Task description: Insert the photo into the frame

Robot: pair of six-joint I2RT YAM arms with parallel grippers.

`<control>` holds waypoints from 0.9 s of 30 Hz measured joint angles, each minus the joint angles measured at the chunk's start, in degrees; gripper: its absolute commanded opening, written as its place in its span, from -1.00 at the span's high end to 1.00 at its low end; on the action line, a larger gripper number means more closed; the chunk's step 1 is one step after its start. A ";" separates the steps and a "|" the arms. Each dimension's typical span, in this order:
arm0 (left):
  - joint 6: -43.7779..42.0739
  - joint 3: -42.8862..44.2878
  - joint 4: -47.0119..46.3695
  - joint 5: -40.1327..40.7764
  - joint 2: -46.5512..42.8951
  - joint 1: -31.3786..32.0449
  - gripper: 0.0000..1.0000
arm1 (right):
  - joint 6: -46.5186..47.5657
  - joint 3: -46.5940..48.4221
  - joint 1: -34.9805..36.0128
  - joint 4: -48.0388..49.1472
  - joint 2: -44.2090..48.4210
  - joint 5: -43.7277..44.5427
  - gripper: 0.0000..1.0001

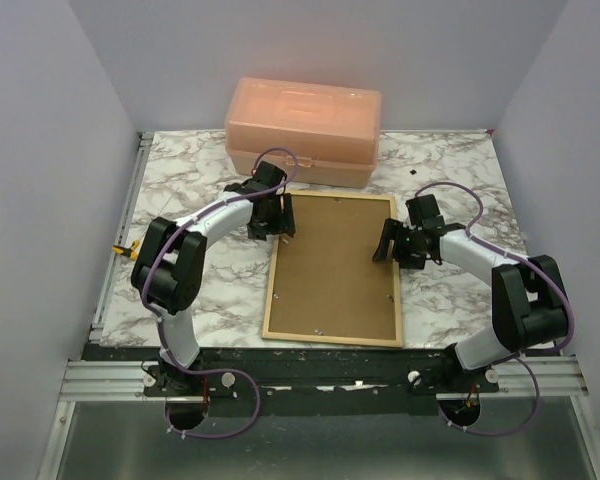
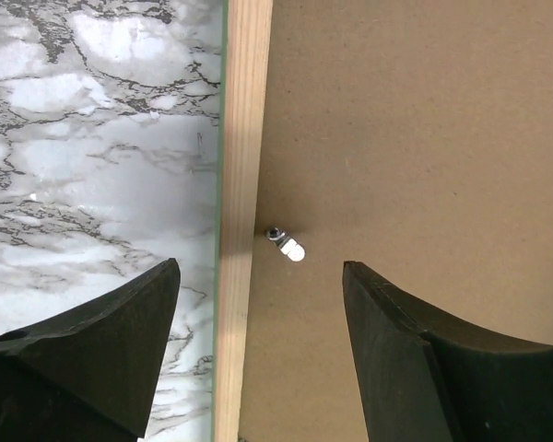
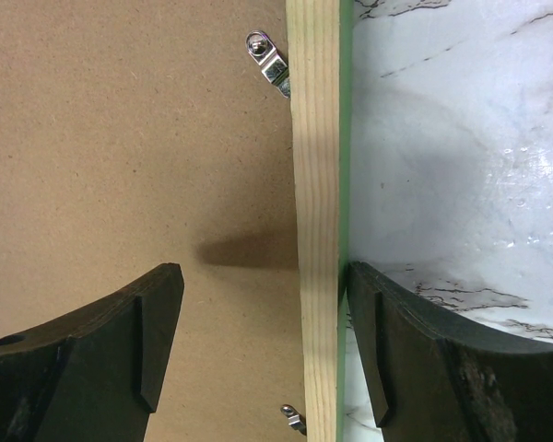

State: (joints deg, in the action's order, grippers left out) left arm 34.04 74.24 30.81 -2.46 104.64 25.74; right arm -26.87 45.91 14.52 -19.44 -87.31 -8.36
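Marble-pattern tabletop [image 1: 195,175], white with grey veining, smooth with a slight sheen, enclosed by plain pale walls [image 1: 40,150]. At the far edge, a translucent peach plastic box [image 1: 305,130], rounded corners, lid down. Centred on the tabletop, the frame [image 1: 332,341]: thin, rectangular, lying flat with its back up, long sides running away from the arm bases, far short end near the box but apart from it. Pale, straight-grained wood on the upward face of the rails; green visible only as a narrow strip along the outer edges. Seated inside the rails, a matte brown backing board [image 1: 335,265], finely speckled and flat. Left gripper [image 1: 272,215] poised over the far part of the left rail [image 2: 244,110], jaws spread wide and gripping nothing: one black tapered finger [image 2: 120,350] above marble, the other above the board, the rail between them. Small metal turn clip [image 2: 288,245] at that rail's inner edge, its tab over the board. Right gripper [image 1: 395,242] over the right rail [image 3: 315,184], jaws likewise spread and empty, straddling the wood; contact between the outer finger [image 3: 424,350] and the green edge not determinable. Two shiny metal clips on that side: upper clip [image 3: 269,63] angled at the rail's inner edge, lower clip [image 3: 295,419] partly cut off at the bottom of the view.
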 measured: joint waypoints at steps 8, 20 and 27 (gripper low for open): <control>-0.87 3.08 2.97 2.51 5.20 1.53 0.06 | 0.13 0.59 0.00 -0.55 -0.46 -0.09 -0.58; -0.46 5.64 4.76 3.48 7.58 2.14 0.18 | 0.46 0.59 0.00 -0.59 -0.46 -0.28 -0.58; 0.07 6.38 6.19 4.81 7.78 1.81 0.75 | 0.61 0.59 0.00 -0.59 -0.46 -0.31 -0.58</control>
State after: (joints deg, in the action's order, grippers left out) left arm 34.11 80.62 36.99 2.35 112.42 27.55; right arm -26.26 46.50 14.52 -20.03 -87.77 -8.67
